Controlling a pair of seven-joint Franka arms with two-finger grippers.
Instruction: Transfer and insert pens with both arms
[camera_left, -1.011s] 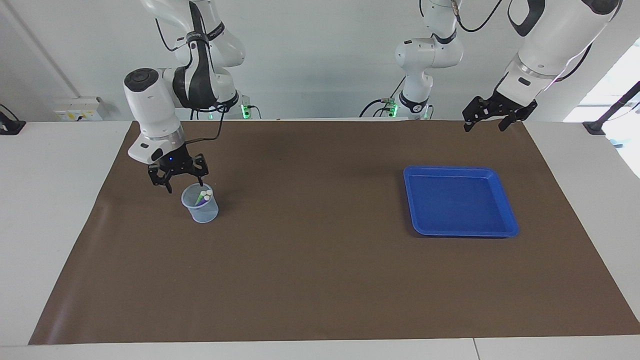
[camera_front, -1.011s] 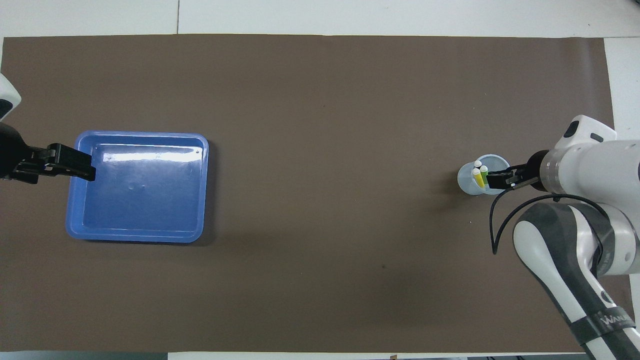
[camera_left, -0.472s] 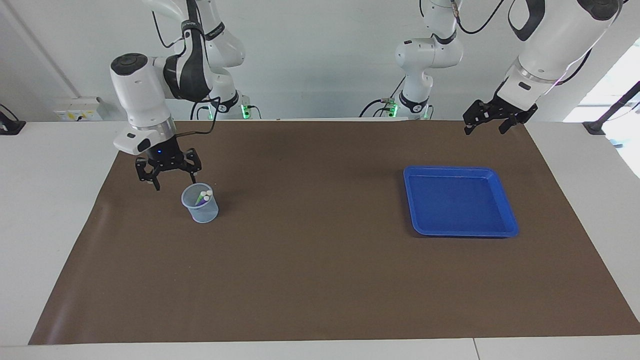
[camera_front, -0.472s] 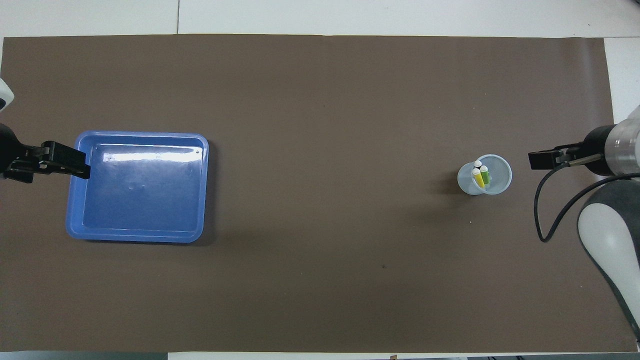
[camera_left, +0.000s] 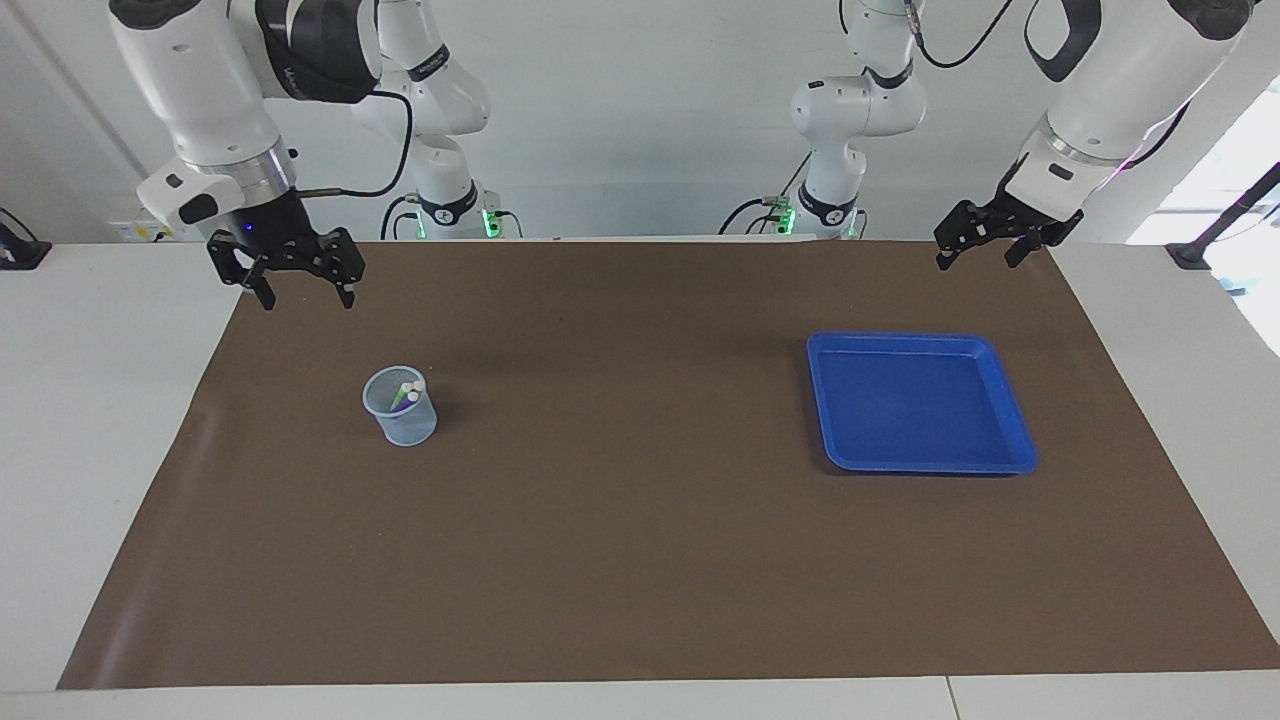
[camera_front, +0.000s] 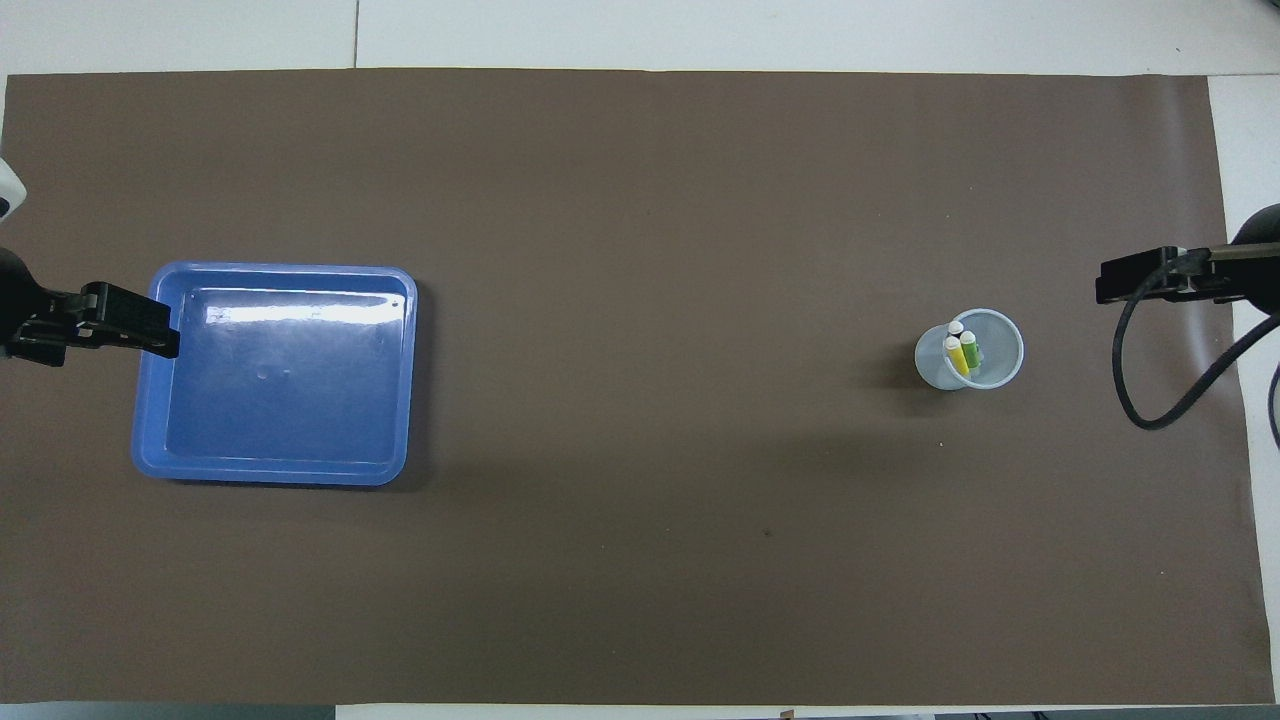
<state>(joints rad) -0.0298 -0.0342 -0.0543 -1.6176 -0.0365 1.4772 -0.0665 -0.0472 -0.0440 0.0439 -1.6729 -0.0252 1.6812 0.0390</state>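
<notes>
Since the earlier frames, the right gripper (camera_left: 304, 292) had risen almost straight up from just above the cup (camera_left: 401, 407); it hung high above the cup's area, fingers spread and holding nothing. In the overhead view its fingers (camera_front: 1128, 280) entered from the mat's edge at the right arm's end. The left gripper (camera_left: 982, 244) had barely shifted; it waited high above the blue tray, fingers likewise spread and empty. On the mat, the blue tray (camera_left: 1010, 405) lay flat toward the left arm's end. The translucent cup stood upright toward the right arm's end, well apart from the tray. Inside it leaned the pens (camera_front: 962, 352): yellow pen (camera_front: 957, 357) and green pen (camera_front: 969, 350) side by side, whitish tips up, with a third whitish tip (camera_front: 956, 327) just beside them, its barrel colour hidden from above.
</notes>
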